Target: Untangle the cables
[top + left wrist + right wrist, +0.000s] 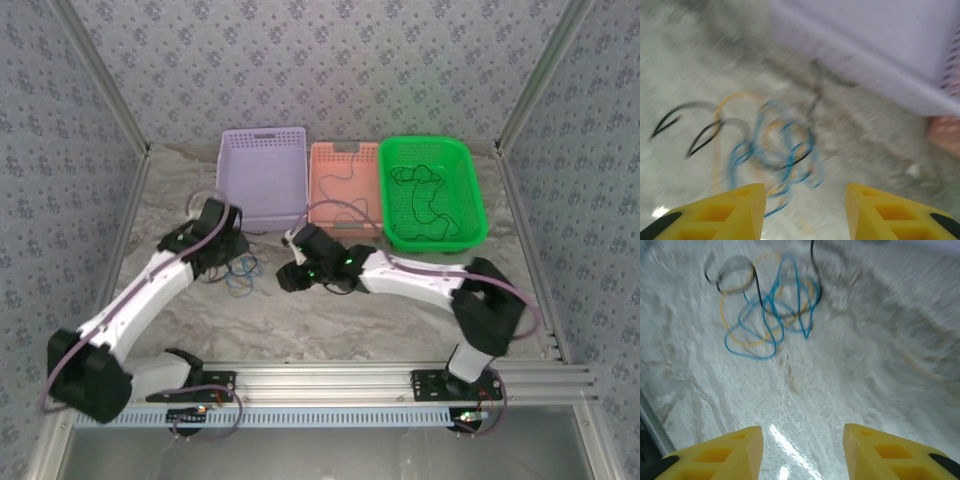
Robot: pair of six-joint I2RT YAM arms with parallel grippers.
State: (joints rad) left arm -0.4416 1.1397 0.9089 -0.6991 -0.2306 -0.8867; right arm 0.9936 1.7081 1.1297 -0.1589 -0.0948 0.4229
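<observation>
Blue, yellow and black strands make up the knot of cables (769, 307). It lies on the table (330, 320) between my two arms, just in front of the purple basket (262, 180). One black cable (418, 178) already sits alone in the green basket (425, 141).

Tool state: the left gripper (805, 200) has its fingers apart at a middling width with nothing between them, and the knot is just ahead. The right gripper (802, 440) is likewise part-spread and empty, with the knot further off across bare table. Both wrist views are blurred, so I cannot tell which strand crosses over which.

Handling (my estimate): thin wire, very light and limp. A pull at one point will likely drag the whole bundle, and a single strand may slip from the pads.

Where to grip: pin an outer loop with one gripper. With the other, take a free black tail at the knot's edge. Avoid the middle, since pulling there should only tighten it.
</observation>
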